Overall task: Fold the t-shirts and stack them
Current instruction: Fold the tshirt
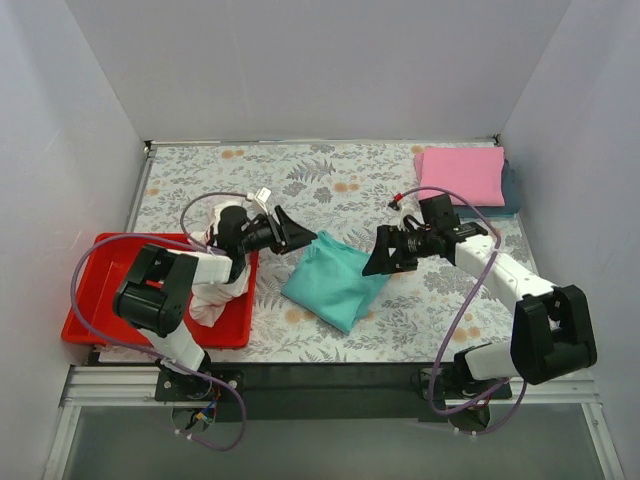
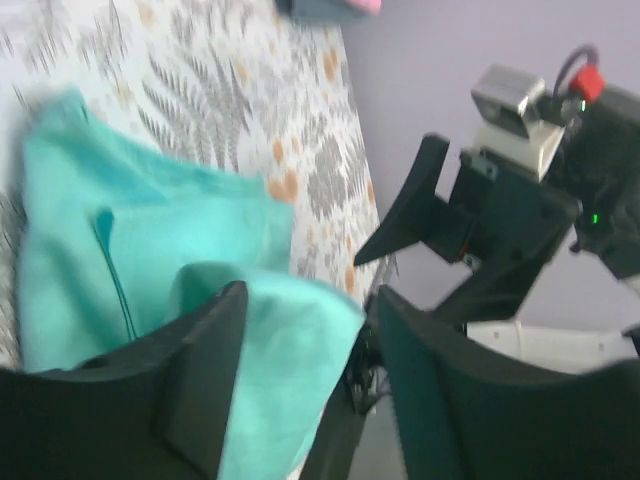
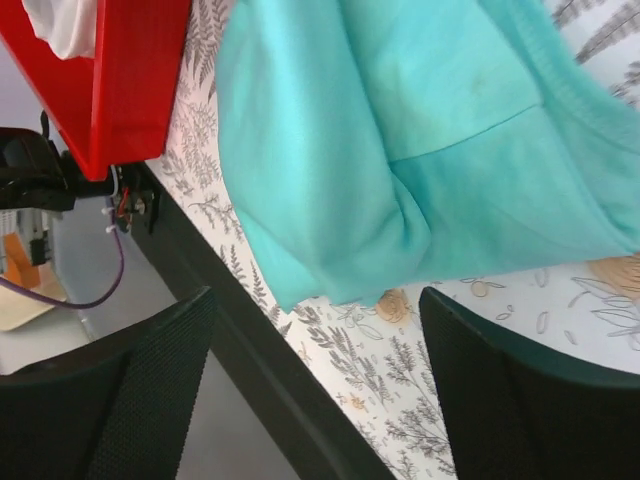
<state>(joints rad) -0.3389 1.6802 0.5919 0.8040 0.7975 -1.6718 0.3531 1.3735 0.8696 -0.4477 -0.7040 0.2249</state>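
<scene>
TOP VIEW: My left claw (image 1: 297,232) and right claw (image 1: 372,255) flank the teal shirt (image 1: 335,282), which lies crumpled at the middle of the flowered table (image 1: 330,175), one claw at each far corner of the cloth. The pink shirt (image 1: 460,175) lies folded in the far right corner on a dark blue shirt (image 1: 512,192). The white shirt (image 1: 212,300) sits heaped in the red tray (image 1: 95,310) at near left, beneath my left arm. LEFT WRIST: My left claw's fingers (image 2: 200,380) stand spread, with a fold of the teal shirt showing between them; whether either pad touches it I cannot tell. My right claw faces me from past the cloth's edge. RIGHT WRIST: My right claw's fingers (image 3: 530,390) stand wide apart over the table's middle, with the teal shirt bunched just beyond them. The tray's corner and a scrap of white shirt show at upper left.
</scene>
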